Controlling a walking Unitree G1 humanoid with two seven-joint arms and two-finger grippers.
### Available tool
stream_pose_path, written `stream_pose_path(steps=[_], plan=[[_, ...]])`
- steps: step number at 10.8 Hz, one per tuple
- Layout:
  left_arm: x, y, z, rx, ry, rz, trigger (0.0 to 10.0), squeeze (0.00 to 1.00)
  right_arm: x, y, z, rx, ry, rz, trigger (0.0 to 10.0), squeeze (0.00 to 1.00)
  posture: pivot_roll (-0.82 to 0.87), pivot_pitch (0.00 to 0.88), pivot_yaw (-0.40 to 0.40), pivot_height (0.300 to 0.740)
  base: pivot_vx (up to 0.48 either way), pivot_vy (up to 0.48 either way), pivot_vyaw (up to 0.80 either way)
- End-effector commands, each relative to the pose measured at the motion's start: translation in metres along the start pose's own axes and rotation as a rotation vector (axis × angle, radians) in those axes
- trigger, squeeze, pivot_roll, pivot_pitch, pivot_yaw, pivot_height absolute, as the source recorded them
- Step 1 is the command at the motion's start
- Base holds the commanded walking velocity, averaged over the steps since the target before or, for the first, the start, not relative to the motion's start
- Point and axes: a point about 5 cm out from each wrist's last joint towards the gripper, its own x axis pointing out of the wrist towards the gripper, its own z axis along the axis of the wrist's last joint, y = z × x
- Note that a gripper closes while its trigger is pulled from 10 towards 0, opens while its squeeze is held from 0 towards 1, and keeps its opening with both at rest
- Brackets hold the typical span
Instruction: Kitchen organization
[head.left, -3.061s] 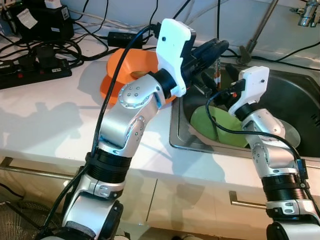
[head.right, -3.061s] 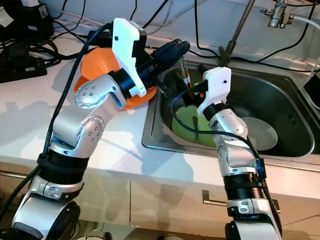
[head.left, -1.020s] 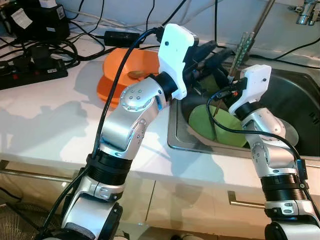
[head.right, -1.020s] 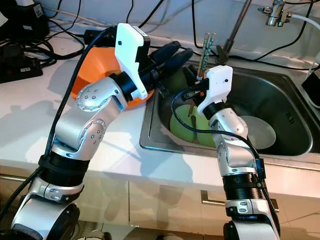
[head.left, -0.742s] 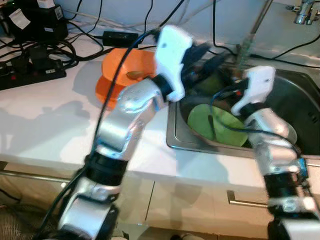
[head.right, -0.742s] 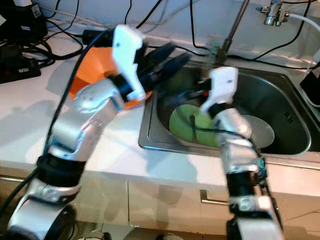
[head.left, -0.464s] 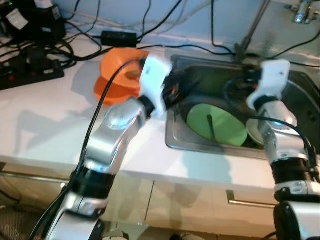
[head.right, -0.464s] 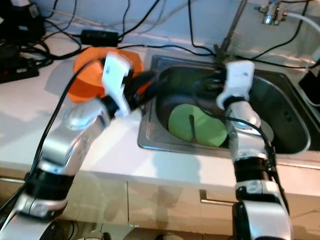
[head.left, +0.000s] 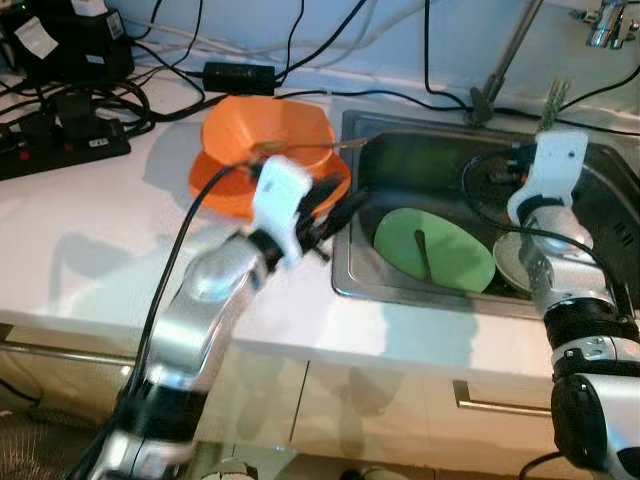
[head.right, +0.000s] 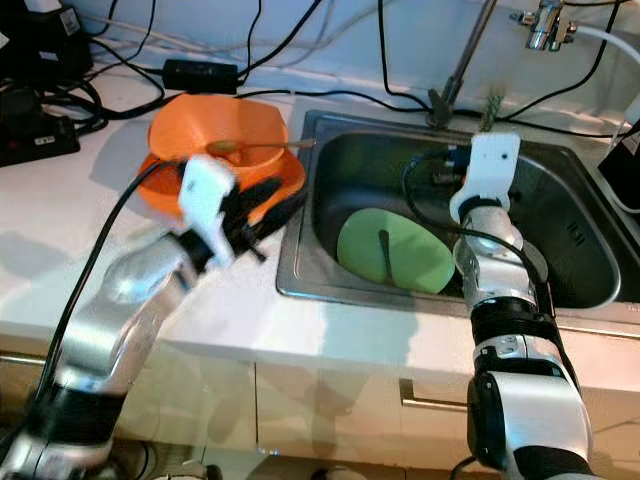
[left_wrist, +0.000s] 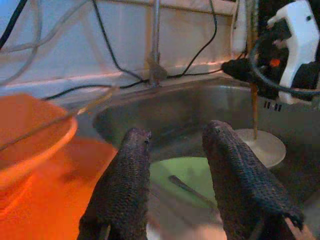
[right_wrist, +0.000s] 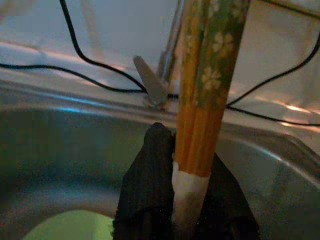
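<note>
The right gripper (right_wrist: 187, 200) is clamped on a pair of floral-patterned chopsticks (right_wrist: 202, 85), which stand upright between its fingers above the steel sink (head.right: 560, 215). The left gripper (left_wrist: 175, 175), fingers apart, holds nothing; beyond its fingertips lies a green plate (head.left: 435, 250).

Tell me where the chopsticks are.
The chopsticks stand upright in the right pincer, above the sink, right of the green plate.

Home kitchen — steel sink (head.left: 600, 190), white counter (head.left: 90, 240), cabinet handles (head.right: 430, 404) below.
</note>
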Motion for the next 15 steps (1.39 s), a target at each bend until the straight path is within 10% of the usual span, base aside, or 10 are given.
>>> stream_pose_path(steps=[1,13,14,15], plan=[[-0.008,0.004,-0.001,0.025,-0.011,0.046,10.0,0.00,0.003,-0.012,0.005,0.017,-0.023,-0.061,10.0,0.00,0.02,0.058,-0.114,0.740,0.000,0.000,0.00],[-0.023,-0.007,-0.031,0.093,0.093,0.023,10.0,0.00,-0.008,-0.004,-0.049,0.056,0.268,-0.115,10.0,0.00,0.05,0.039,-0.128,0.740,0.000,0.000,0.00],[-0.023,-0.008,-0.031,0.095,0.096,0.018,10.0,0.00,-0.011,-0.003,-0.054,0.057,0.282,-0.116,10.0,1.00,0.05,0.035,-0.128,0.740,0.000,0.000,0.00],[-0.023,-0.009,-0.032,0.095,0.098,0.016,10.0,0.00,-0.013,-0.003,-0.057,0.057,0.288,-0.116,10.0,1.00,0.05,0.033,-0.124,0.740,0.000,0.000,0.00]])
